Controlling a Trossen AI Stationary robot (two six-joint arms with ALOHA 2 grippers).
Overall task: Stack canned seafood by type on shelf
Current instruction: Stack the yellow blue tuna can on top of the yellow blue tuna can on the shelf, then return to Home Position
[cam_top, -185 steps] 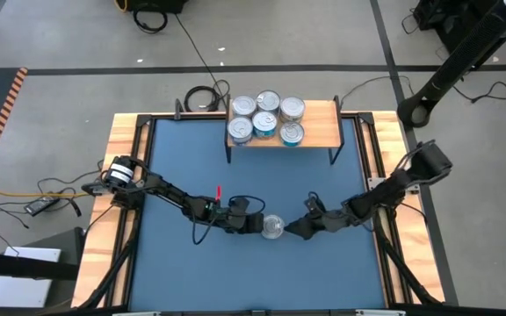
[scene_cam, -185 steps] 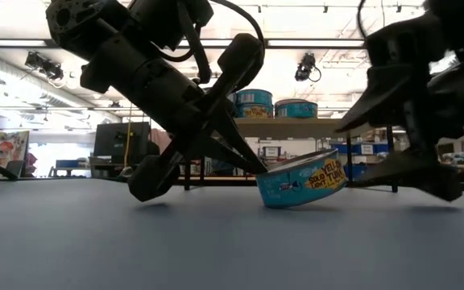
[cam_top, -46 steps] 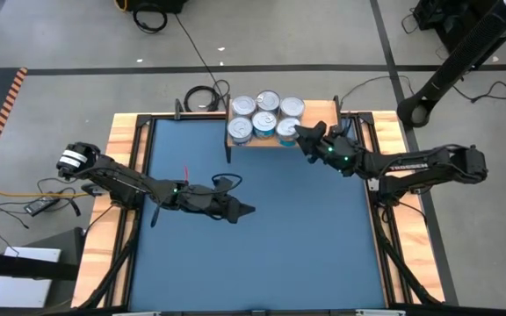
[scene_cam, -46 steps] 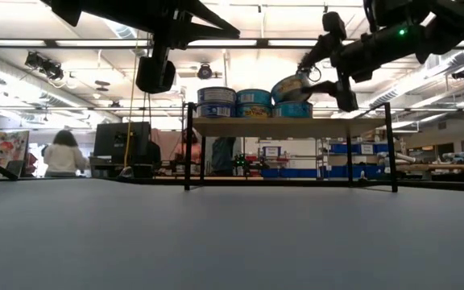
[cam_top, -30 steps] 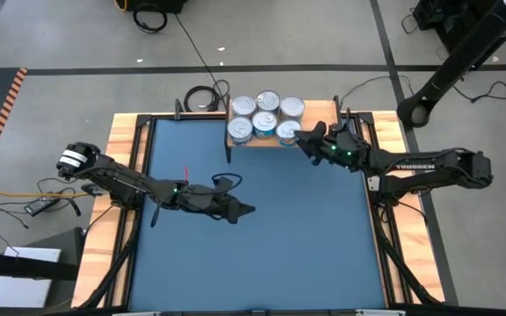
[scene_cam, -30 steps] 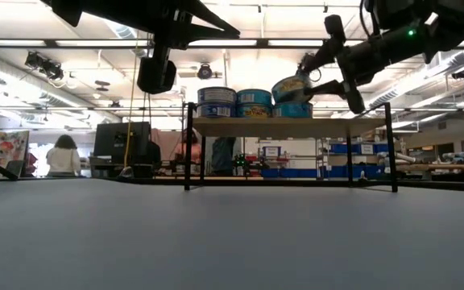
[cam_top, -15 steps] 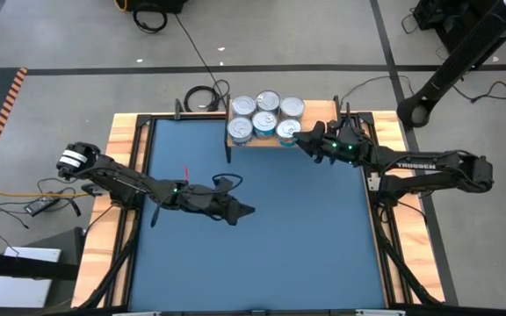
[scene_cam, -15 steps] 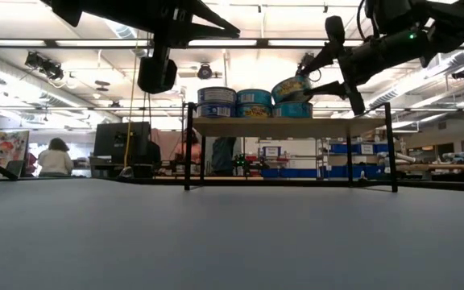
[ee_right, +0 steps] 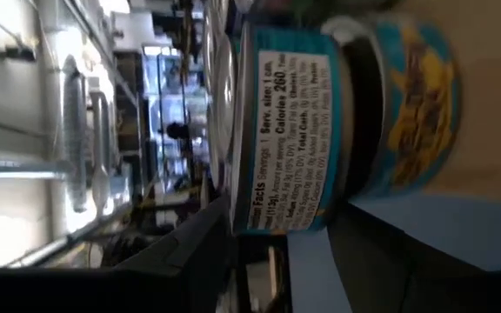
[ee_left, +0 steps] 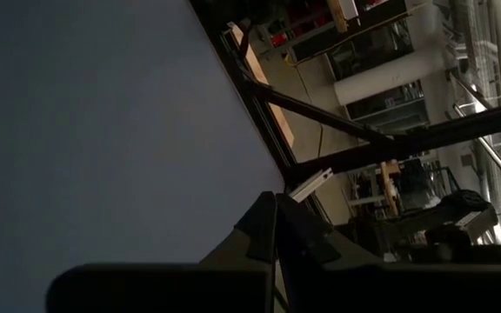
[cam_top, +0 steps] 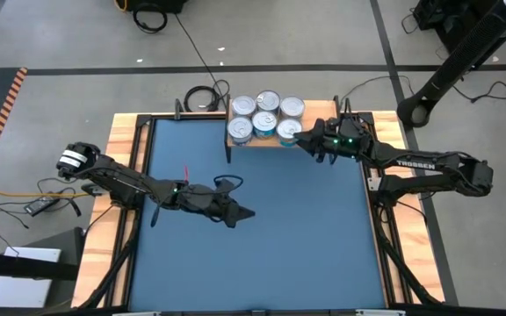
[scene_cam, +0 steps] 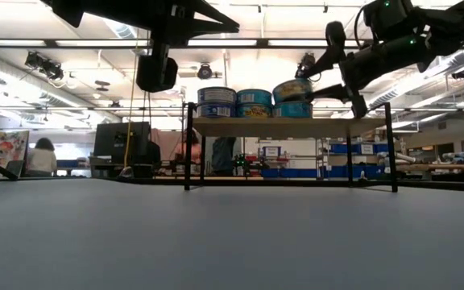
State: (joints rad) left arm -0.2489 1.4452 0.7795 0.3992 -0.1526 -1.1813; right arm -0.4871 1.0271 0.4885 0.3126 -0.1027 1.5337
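The left gripper (cam_top: 246, 211) hangs shut and empty over mid-table, waiting. No tins show on the blue table (cam_top: 323, 254); all are on the shelf (cam_top: 319, 123) at the far edge, so the stacking looks nearly done. At the shelf's near right the right gripper (cam_top: 301, 140) has its jaws around the top tin (scene_cam: 293, 88), which sits slightly tilted on another tin (scene_cam: 295, 109); neighbouring tins (cam_top: 253, 118) crowd it.

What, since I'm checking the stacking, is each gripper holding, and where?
Right gripper pinches the top can at its edge, lid to base; left gripper holds nothing.
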